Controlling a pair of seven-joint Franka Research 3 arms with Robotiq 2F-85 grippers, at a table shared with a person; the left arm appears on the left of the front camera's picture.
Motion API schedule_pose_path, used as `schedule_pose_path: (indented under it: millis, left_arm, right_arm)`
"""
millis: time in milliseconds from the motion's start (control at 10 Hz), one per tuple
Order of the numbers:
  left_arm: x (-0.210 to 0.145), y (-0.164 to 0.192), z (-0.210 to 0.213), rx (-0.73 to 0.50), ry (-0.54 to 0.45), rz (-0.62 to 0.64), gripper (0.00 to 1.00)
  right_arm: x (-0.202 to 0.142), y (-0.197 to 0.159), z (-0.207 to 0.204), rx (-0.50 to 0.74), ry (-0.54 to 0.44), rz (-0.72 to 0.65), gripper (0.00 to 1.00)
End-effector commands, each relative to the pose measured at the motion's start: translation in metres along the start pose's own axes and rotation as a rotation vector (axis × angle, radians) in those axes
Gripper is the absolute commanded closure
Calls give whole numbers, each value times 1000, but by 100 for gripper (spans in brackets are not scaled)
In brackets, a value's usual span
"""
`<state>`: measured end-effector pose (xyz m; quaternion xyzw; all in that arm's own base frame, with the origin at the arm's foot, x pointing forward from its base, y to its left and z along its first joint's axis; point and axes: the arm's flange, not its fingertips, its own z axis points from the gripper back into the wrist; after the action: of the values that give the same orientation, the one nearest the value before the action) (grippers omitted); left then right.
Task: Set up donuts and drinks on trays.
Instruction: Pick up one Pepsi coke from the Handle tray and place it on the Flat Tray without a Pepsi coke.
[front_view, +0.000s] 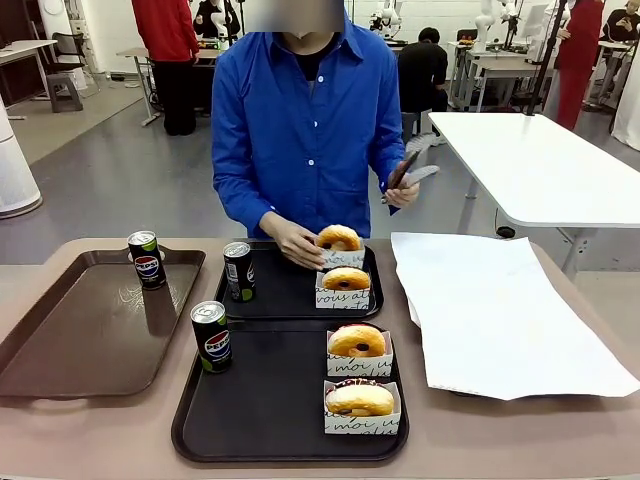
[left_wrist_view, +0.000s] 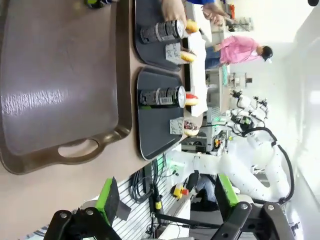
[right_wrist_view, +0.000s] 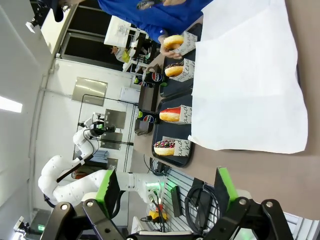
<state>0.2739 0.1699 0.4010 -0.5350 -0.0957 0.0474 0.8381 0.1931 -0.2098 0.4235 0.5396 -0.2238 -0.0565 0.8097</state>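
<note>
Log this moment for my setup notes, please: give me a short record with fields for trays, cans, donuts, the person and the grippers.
near tray: one can, two boxed donuts
far tray: one can, two boxed donuts
brown tray: third can standing at its far edge
person's hand: on the farthest donut box
person's other hand: holding tongs
white paper: flat, right of the trays
left gripper: open, holding nothing
right gripper: open, holding nothing
</note>
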Motion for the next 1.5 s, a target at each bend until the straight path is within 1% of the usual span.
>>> schedule_pose_path:
  millis: [0,200,500,600,1400]
  left_arm:
    - [-26,11,-21,-37,-98,-59,0]
    - [-22,17,-10,-27,-137,-50,0]
    - [-16,11,-10,-20,-173,-35,0]
    - [1,16,18,-29,-128,-26,0]
    - [1,16,18,-29,-128,-26,0]
  right_arm:
    - [2,0,-1,22,-11,15,0]
    - [2,0,-1,22,-11,15,0]
    - [2,0,-1,22,-11,15,0]
    - [2,0,-1,22,-11,15,0]
    - [2,0,-1,22,-11,15,0]
